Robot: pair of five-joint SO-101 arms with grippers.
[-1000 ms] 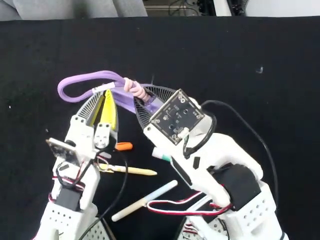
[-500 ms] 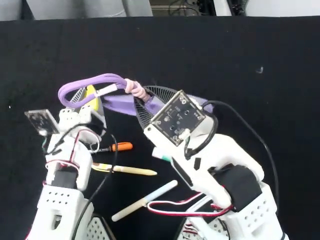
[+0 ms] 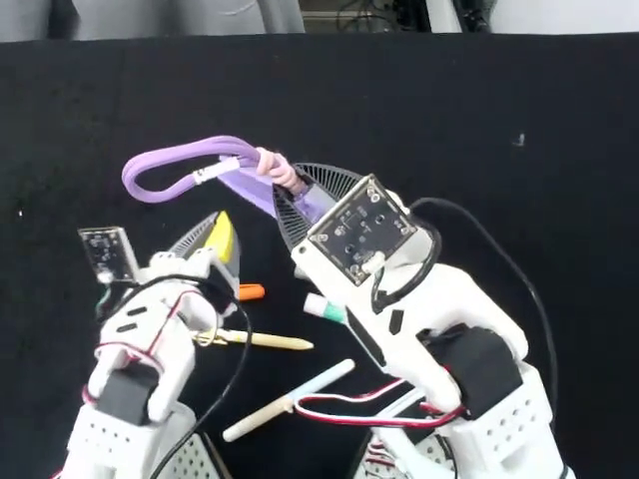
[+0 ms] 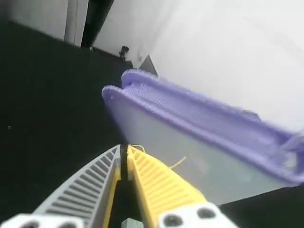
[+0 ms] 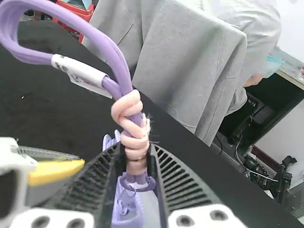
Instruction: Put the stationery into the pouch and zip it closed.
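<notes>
Right gripper point(image 5: 135, 152) is clamping the pouch point(image 3: 252, 192) by its pink coil, holding it up. Left gripper point(image 3: 218, 239), pinched shut and empty, is hovering beside it. Pens point(image 3: 256, 340) are lying on the table point(image 3: 499, 120). Dangling from one grip, the pouch is likely risking a swing or slip.

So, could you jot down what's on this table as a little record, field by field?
pouch: purple fabric pouch with a loop strap, over the black table
right end effector: shut on the pouch's pink coiled cord
left end effector: shut, holding nothing, close to the pouch
not yet in pouch: yellow pen, long pale pen, orange-capped marker
</notes>
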